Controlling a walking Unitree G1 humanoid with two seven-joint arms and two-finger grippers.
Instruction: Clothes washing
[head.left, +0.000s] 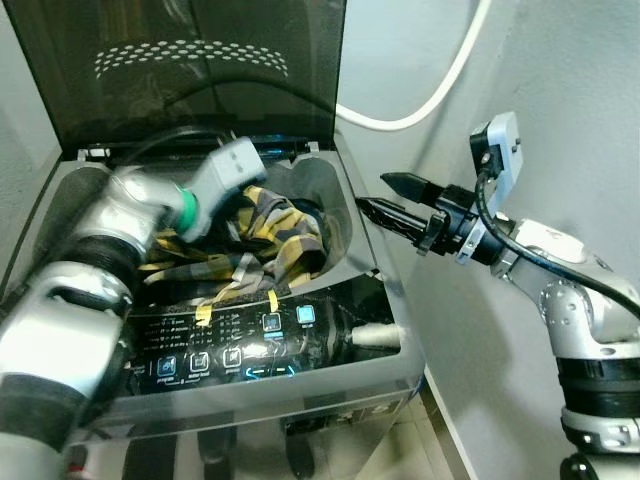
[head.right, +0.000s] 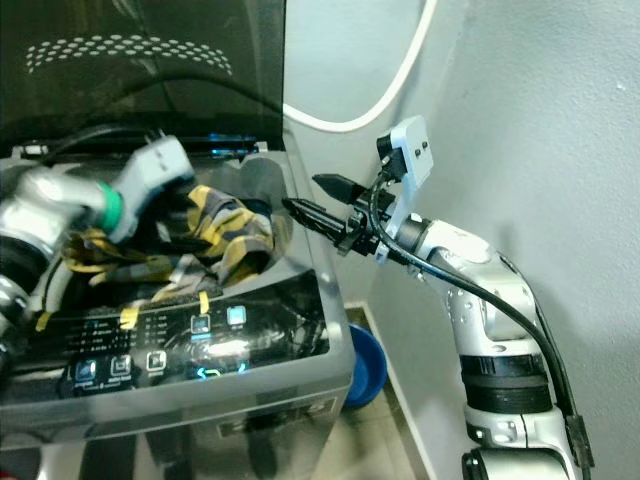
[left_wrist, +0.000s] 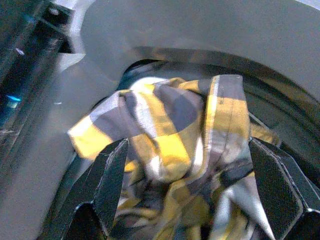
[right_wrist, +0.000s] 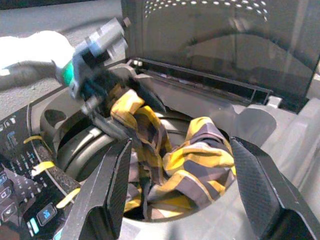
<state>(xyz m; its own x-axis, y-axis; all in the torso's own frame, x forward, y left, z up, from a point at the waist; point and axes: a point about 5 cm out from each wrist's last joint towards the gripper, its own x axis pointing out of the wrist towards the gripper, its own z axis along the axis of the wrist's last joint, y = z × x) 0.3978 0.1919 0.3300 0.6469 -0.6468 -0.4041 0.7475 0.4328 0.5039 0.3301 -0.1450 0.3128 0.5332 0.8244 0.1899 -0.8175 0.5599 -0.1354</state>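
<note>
The left gripper (right_wrist: 107, 107) reaches down into the mouth of the top-loading washing machine (head.left: 330, 375), its fingers (left_wrist: 112, 175) spread apart with the yellow-and-grey plaid garment (head.left: 285, 235) bunched between and in front of them; whether they actually grip the cloth cannot be told. The garment is heaped in the drum opening just beyond this gripper. The right gripper (head.left: 385, 197) hovers beside the machine's right edge, fingers parted and empty, pointing toward the garment, under the raised lid (head.left: 190, 60).
</note>
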